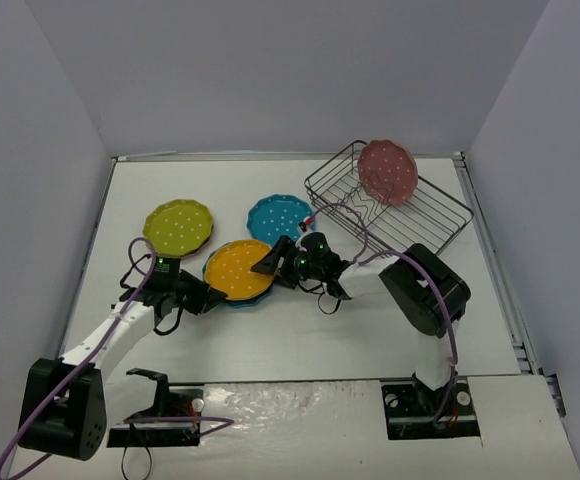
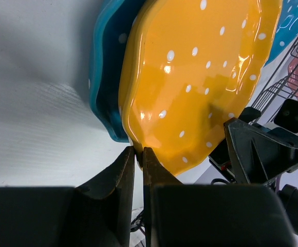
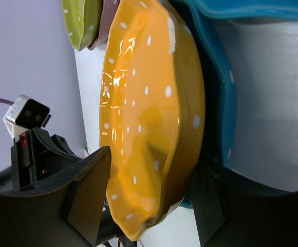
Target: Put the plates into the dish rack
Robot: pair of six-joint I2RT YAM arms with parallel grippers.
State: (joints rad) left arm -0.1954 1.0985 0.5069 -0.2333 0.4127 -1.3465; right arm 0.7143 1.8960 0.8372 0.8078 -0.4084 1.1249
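An orange plate is held up just over a teal plate at mid-table. My left gripper is shut on the orange plate's near-left rim; in the left wrist view its fingertips pinch the rim of the orange plate. My right gripper is open with its jaws straddling the plate's right edge; the orange plate sits between the fingers. A pink plate stands in the dish rack. A lime green plate and a second teal plate lie flat.
The lime green plate rests on a reddish plate. The dish rack stands at the back right, close behind the right arm. White walls enclose the table on three sides. Cables trail from both wrists.
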